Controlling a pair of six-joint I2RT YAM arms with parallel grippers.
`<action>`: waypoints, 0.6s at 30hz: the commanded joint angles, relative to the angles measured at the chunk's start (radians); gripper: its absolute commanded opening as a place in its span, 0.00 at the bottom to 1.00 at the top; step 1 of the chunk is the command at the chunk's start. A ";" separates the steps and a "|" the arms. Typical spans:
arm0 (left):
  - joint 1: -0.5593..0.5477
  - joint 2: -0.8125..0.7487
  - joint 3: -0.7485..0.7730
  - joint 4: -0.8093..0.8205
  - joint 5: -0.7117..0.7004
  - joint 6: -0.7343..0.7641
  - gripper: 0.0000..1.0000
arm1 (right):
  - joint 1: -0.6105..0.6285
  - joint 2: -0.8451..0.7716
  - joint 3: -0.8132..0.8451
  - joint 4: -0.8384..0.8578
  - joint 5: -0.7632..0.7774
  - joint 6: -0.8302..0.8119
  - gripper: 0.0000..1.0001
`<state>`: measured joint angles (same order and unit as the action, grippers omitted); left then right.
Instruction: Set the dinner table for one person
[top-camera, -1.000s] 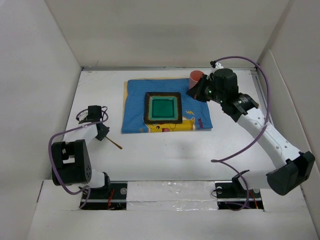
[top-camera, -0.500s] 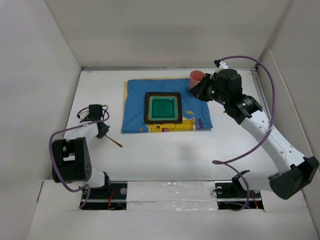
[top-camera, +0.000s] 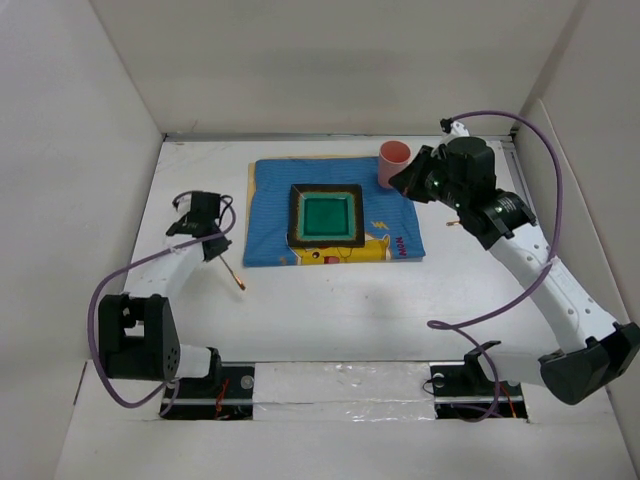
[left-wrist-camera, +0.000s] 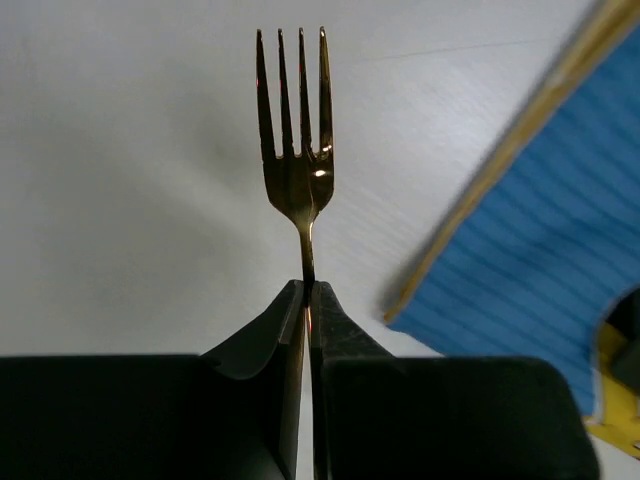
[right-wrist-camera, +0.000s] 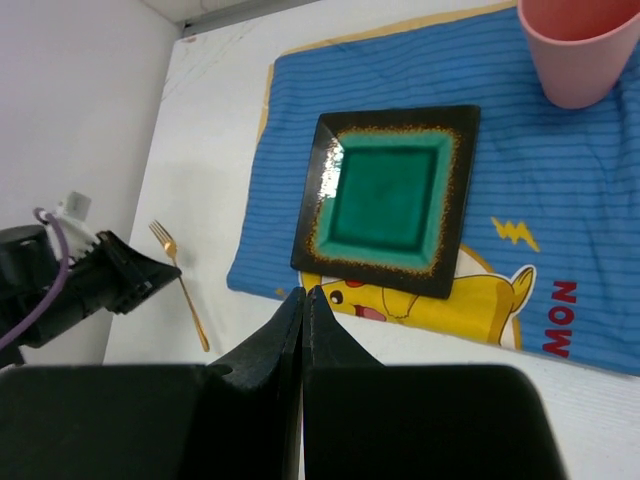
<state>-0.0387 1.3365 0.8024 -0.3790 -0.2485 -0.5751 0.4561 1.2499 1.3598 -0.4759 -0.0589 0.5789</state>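
Observation:
My left gripper (top-camera: 213, 247) is shut on the thin handle of a gold fork (left-wrist-camera: 297, 170). It holds the fork low over the white dinner table (top-camera: 330, 310), just left of the blue cartoon mat (top-camera: 268, 215). The tines point ahead in the left wrist view, and the handle end (top-camera: 240, 287) sticks out toward the near edge. A black square plate with a green centre (top-camera: 326, 214) lies on the mat. A pink cup (top-camera: 393, 163) stands upright on the mat's far right corner. My right gripper (top-camera: 403, 182) is shut and empty, hovering beside the cup.
White walls close in the table on the left, back and right. In the right wrist view the mat's near left corner (right-wrist-camera: 250, 280) lies close to the fork (right-wrist-camera: 180, 285). Purple cables loop off both arms.
My left gripper has carried the fork to the right and away from the bases, closer to the mat's left edge. My right gripper has drawn back to the right, away from the cup.

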 joint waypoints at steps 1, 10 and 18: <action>-0.099 0.016 0.168 -0.055 -0.049 0.118 0.00 | -0.026 -0.041 0.006 -0.012 0.018 -0.022 0.00; -0.311 0.355 0.570 -0.066 -0.071 0.256 0.00 | -0.085 -0.118 -0.073 -0.062 0.045 -0.027 0.00; -0.311 0.569 0.753 -0.028 -0.074 0.357 0.00 | -0.106 -0.175 -0.114 -0.130 0.053 -0.027 0.00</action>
<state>-0.3569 1.8988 1.4956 -0.4080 -0.2935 -0.2874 0.3538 1.1126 1.2549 -0.5827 -0.0216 0.5686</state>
